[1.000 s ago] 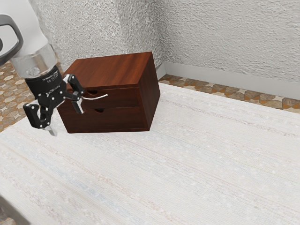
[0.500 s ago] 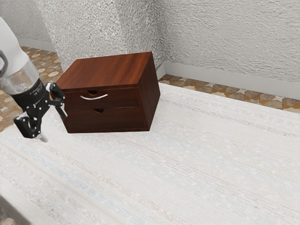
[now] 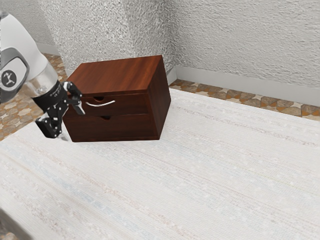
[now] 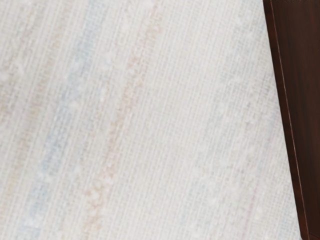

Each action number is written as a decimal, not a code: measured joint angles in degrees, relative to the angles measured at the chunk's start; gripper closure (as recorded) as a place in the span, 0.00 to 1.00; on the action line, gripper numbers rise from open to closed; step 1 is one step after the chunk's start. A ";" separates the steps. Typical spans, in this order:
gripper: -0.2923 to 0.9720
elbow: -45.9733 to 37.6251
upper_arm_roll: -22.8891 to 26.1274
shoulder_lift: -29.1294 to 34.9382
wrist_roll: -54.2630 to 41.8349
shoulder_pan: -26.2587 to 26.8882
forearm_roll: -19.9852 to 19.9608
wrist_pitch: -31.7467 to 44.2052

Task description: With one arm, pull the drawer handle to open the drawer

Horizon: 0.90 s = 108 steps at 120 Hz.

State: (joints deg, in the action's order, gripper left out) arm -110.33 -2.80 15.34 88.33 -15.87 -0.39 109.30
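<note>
A dark wooden cabinet (image 3: 120,75) with two drawers stands on the white tablecloth. The upper drawer (image 3: 127,104) carries a curved silver handle (image 3: 100,103), and its front sits level with the lower drawer (image 3: 125,127). My gripper (image 3: 71,123) hangs open just off the cabinet's front corner at the exterior view's left, a short way from the handle's end. Its fingers (image 3: 78,101) stand wide apart with nothing between them. In the wrist view the cabinet's dark wood base (image 4: 296,100) runs beside the cloth.
The white woven tablecloth (image 3: 200,170) stretches wide toward the exterior view's right and front. Rough plaster walls (image 3: 240,35) rise behind the cabinet, and patterned floor tiles (image 3: 12,110) show beyond the table's edge behind the arm.
My gripper first drew back toward the exterior view's left, away from the handle, then came back up toward the cabinet's front corner. The drawer and handle have not moved.
</note>
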 joint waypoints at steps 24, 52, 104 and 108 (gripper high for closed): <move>0.23 3.05 -0.27 -4.01 -0.12 -1.04 0.00 1.78; 0.23 5.81 -0.54 -8.07 -0.24 -1.61 -0.03 3.11; 0.23 14.05 -0.54 -17.25 -0.46 -2.99 -0.06 5.02; 0.23 14.38 -0.54 -17.63 -0.48 -2.96 -0.07 5.11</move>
State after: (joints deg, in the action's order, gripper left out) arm -95.96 -3.34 -2.29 87.85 -18.84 -0.46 114.41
